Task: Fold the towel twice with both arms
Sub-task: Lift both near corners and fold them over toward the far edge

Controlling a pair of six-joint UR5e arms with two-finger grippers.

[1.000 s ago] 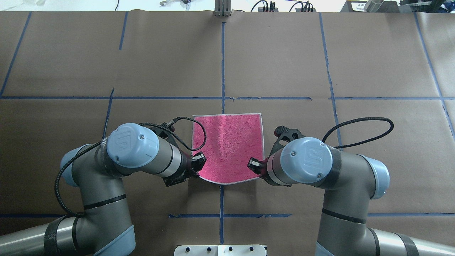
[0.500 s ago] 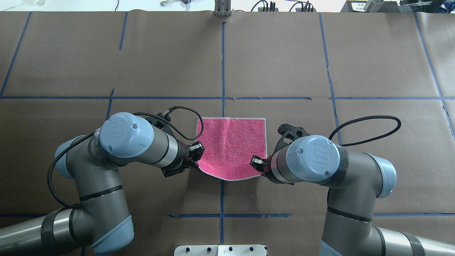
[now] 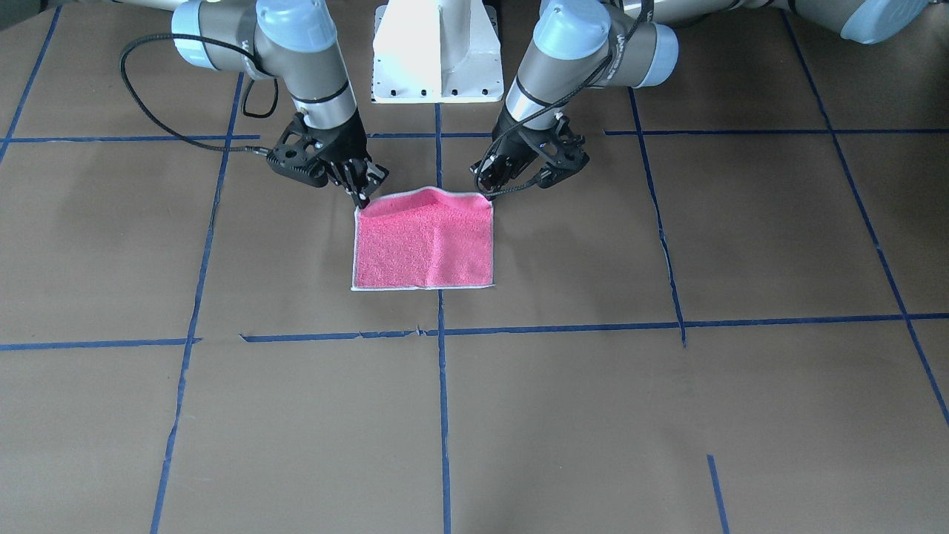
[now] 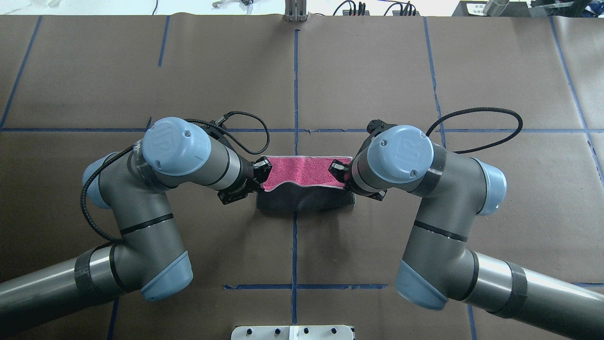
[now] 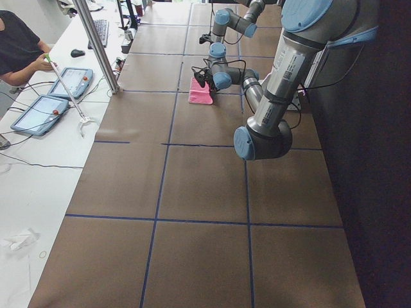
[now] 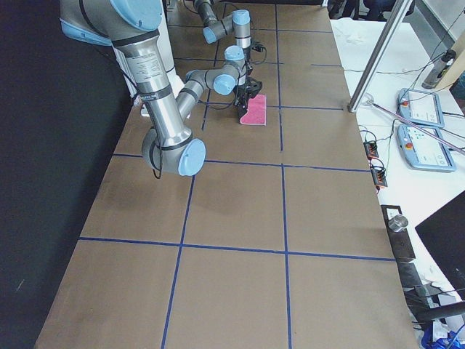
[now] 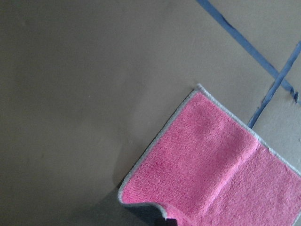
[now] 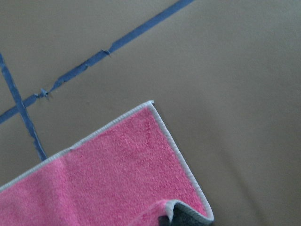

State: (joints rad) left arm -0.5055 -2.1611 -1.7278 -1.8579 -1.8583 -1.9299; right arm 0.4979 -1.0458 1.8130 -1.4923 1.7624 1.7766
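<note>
Pink terry towel (image 4: 306, 171) at mid-table, astride the central blue tape line (image 4: 296, 85), just on the robot's side of the cross line. Brown paper covers the table (image 4: 424, 85).

- Left gripper (image 4: 262, 170): fingers pinched together on the towel's near left corner. Front-facing view shows the hem raised at that corner.
- Right gripper (image 4: 337, 170): likewise clamped on the near right corner. Fingertips meet the cloth in the front-facing view.
- Near edge is held up off the table between the two grippers and bows slightly upward in the middle. Overhead, only a narrow pink strip shows above it, with the dark grey face (image 4: 304, 200) exposed below and hanging toward the robot.
- Far edge lies flat on the paper. Both wrist cameras show its corners square and undisturbed, with a faint crease running down the pink face.

Progress, as judged: the first fold is underway, not finished. The lifted edge sits over the cloth but short of the far hem, and nothing is laid down yet. Left to do: bring the near hem onto the far hem, lower it, let go, check the corners line up. The second fold is untouched, and both arms will need a fresh grip for it.
</note>
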